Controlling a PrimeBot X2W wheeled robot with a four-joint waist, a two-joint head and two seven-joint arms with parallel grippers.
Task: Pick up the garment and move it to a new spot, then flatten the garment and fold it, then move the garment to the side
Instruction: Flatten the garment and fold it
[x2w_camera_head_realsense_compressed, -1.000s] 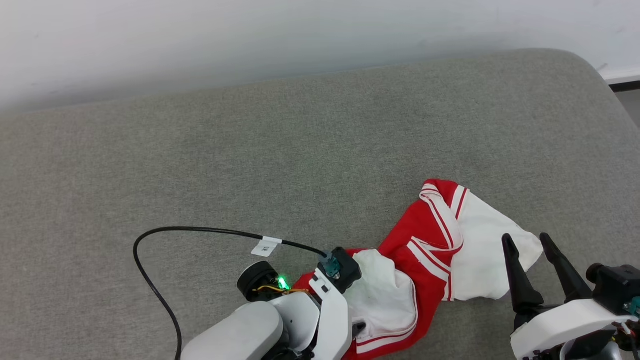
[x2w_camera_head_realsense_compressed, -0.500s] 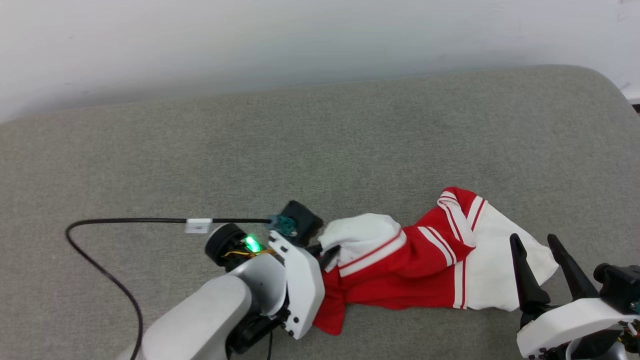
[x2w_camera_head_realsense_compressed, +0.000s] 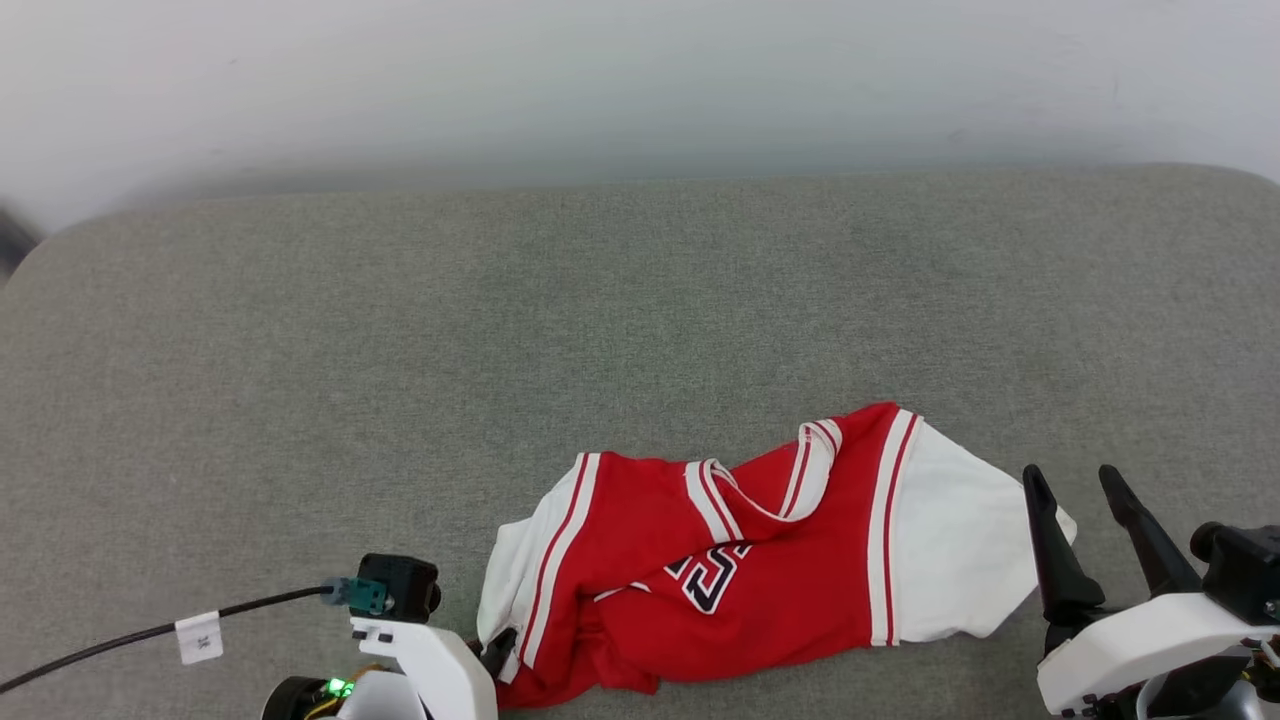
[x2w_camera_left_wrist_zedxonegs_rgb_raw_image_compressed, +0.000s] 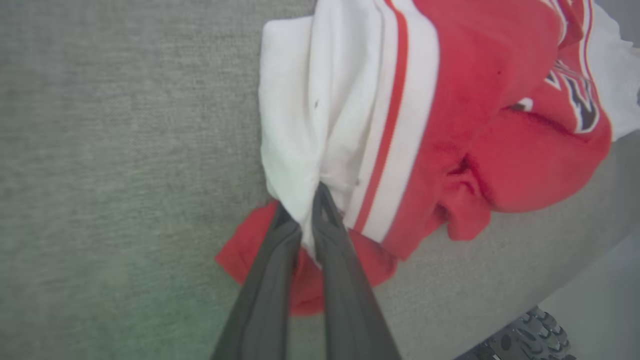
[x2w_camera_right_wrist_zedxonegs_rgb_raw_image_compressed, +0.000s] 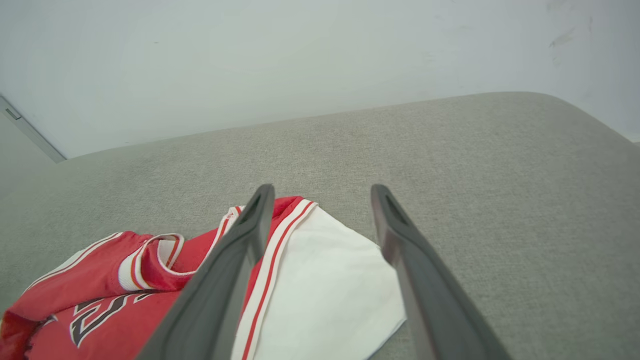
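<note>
Dragging low and slow seems best: the left tool (x2w_camera_left_wrist_zedxonegs_rgb_raw_image_compressed: 302, 210), clamped shut on a white sleeve of the garment (x2w_camera_head_realsense_compressed: 760, 590), has it bunched near the grey cushion (x2w_camera_head_realsense_compressed: 500, 350) front edge; the right tool (x2w_camera_head_realsense_compressed: 1072, 478) hovers spread and empty beside the other sleeve.

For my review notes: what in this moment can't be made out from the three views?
1. Print on the garment: head view, folds swallow most of the black lettering.
2. Fingers of the left end effector: head view, all but the tips covered by its white wrist housing; the left wrist view has them shut on white cloth.
3. Dark treaded object: left wrist view, cut off by the bottom edge, unidentifiable.
</note>
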